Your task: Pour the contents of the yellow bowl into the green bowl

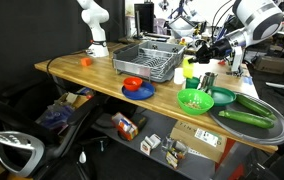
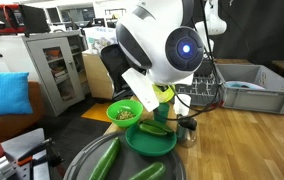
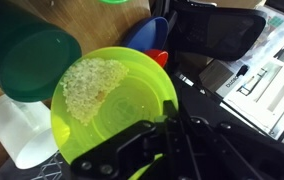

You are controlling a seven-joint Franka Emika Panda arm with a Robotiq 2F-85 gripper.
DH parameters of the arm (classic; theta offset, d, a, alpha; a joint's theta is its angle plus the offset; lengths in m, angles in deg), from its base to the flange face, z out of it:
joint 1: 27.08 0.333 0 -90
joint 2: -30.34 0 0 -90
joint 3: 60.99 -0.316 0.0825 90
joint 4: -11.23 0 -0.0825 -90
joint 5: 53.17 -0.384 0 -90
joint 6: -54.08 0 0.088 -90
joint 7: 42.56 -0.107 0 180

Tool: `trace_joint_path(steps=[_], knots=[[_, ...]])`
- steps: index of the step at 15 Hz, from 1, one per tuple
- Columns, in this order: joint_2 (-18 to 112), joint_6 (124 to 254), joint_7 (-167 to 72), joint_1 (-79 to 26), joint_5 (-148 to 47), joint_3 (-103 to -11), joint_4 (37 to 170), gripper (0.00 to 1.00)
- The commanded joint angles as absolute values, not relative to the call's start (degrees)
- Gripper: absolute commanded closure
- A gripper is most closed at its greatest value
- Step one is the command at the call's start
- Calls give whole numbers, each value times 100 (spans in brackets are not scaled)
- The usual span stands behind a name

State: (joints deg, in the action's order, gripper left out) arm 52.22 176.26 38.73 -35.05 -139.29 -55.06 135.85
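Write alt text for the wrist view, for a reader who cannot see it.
The gripper clamps the rim of the yellow bowl, whose pale crumbly contents sit against its left side. A darker green cup lies beside it at upper left, a red bowl and blue plate beyond.

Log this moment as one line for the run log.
end effector: shut on yellow bowl | yellow bowl: held, contents inside | green bowl: on table

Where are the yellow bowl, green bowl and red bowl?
yellow bowl (image 3: 132, 105), wrist view, bare inner wall
green bowl (image 1: 194, 108), in an exterior view, front wall
red bowl (image 1: 132, 83), in an exterior view, body
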Motion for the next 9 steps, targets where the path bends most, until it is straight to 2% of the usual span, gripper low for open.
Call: trace_joint_path(steps=[1,9], knots=[[5266,17361,4266,-3563,-14198,-5472,13591,99],[5419,17234,4644,-3588,-14350,-5368,13599,99]])
